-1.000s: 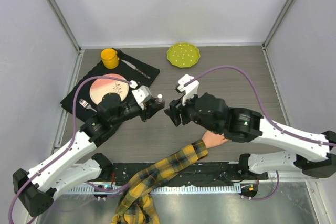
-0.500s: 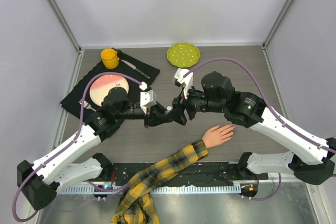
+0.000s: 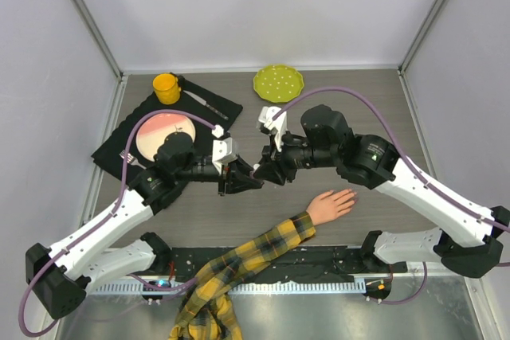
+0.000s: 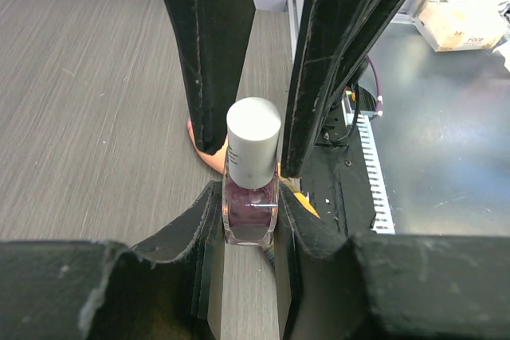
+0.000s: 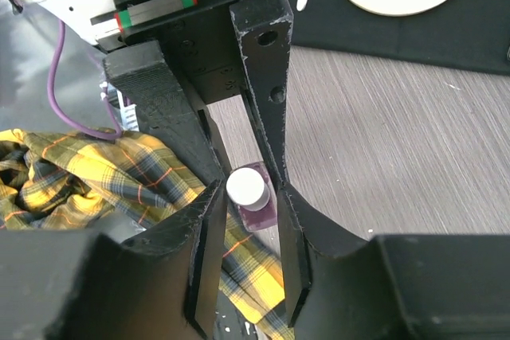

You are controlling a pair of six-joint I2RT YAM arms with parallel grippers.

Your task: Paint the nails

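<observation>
My left gripper is shut on the glass body of a small polish bottle with purple polish and a white cap, held above the table. My right gripper is open, and its fingers stand on either side of the cap with a small gap. The pale mannequin hand lies palm down to the right, in its yellow-and-black plaid sleeve. Its nails are too small to make out.
A black mat at the back left holds a pink plate, a fork and a knife. A yellow cup and a green plate stand at the back. Grey walls enclose three sides.
My right gripper has turned and partly closed around the bottle's cap. My left gripper has turned the bottle towards it. The hand now lies uncovered.
</observation>
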